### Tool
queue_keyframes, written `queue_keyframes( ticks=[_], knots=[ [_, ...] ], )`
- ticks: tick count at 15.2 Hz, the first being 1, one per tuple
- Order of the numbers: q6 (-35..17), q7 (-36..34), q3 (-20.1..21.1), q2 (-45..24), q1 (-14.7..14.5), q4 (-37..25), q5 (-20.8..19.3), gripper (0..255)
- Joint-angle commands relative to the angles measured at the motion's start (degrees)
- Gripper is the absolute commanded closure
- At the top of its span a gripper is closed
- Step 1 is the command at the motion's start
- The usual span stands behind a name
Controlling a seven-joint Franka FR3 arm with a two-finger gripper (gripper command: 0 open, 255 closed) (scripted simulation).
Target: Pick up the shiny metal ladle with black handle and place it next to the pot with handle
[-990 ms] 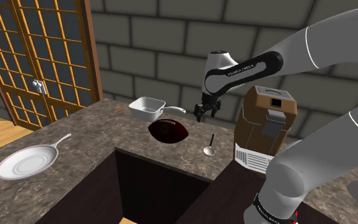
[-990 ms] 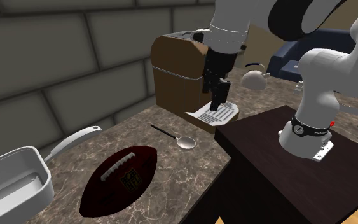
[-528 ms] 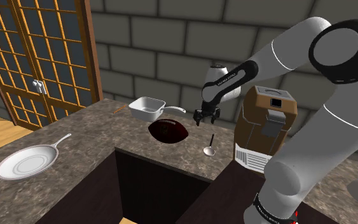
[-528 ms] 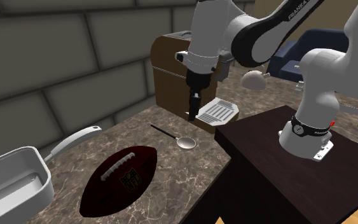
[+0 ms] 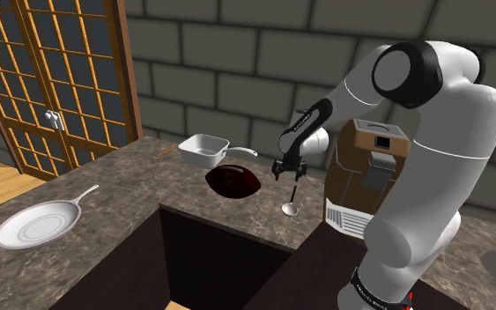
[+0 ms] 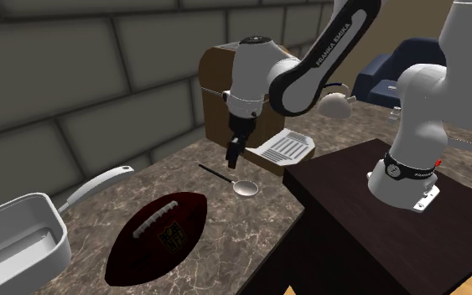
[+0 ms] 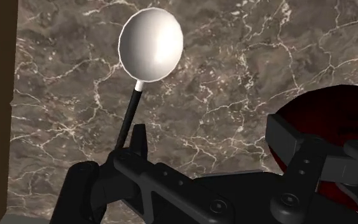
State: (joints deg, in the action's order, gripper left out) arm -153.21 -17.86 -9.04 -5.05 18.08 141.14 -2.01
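Jaws wide apart, empty. Your black gripper [image 7: 209,137] hovers just over the handle end of the shiny round-bowled metal ladle with thin black handle [image 7: 149,51], lying flat on the brown marble counter [image 5: 122,176], centre-right in the shoulder view. Nothing done yet: you've got grasp, lift, then carry past the dark red football [image 5: 233,181] to the white square pot with handle [image 5: 203,150], up-left.

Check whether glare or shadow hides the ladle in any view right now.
Wrist view: a soft highlight washes the ladle bowl near-white, yet its rim stands clear on the dark counter; the black handle's end is hidden behind the gripper. Shoulder view: flat, even light, ladle plain to see. Second exterior view: likewise, no glare.
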Motion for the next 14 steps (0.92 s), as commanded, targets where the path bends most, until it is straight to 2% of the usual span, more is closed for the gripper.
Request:
queue_keyframes(
  ticks=[1, 5, 10, 12, 14],
  knots=[
    [-2.5, 0.2, -0.5, -4.0, 1.2, -1.7, 2.7, 0],
    [-7.2, 1.3, 0.1, -12.1, 4.4, -5.2, 9.0, 0],
    [-11.8, 2.4, 2.8, -21.9, 10.3, -10.6, 16.3, 0],
    [-13.4, 2.6, 4.1, -25.8, 12.8, -13.0, 18.7, 0],
    [-14.1, 2.7, 4.6, -27.4, 13.6, -14.0, 19.3, 0]
  ],
)
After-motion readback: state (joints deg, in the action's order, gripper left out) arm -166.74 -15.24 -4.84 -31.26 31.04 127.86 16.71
